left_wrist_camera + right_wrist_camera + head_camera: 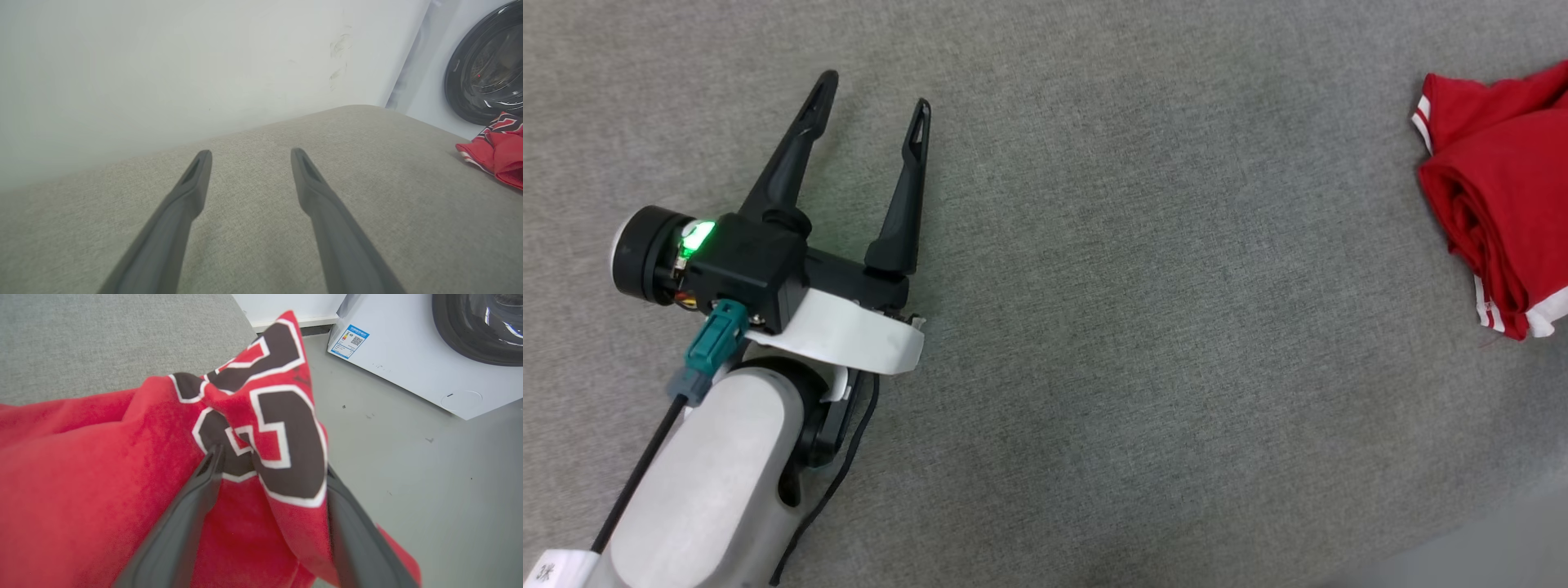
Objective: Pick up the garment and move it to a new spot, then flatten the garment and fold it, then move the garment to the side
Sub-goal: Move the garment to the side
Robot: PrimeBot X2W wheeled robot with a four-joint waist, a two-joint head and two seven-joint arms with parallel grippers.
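The red thin-fabric jersey shirt with black, white-outlined numerals (1499, 204) lies bunched at the grey fabric worktop's (1135, 327) right edge. The right gripper (272, 462) stands wide, a numeral fold between its fingers, seemingly unclamped. Lift straight up so nothing snags. The left gripper (874, 91) hovers wide open, empty.

I note a grey fabric surface (1143, 286) meeting a scuffed white wall (163, 61). On the grey floor (429, 490) stands a white washing machine (408, 355) with a dark round door (486, 77) and a blue-edged label (349, 341).

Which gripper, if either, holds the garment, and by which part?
Neither, it seems. The left gripper hangs open and empty; the right gripper stands wide open around a numbered fold of the garment, not pinching it.
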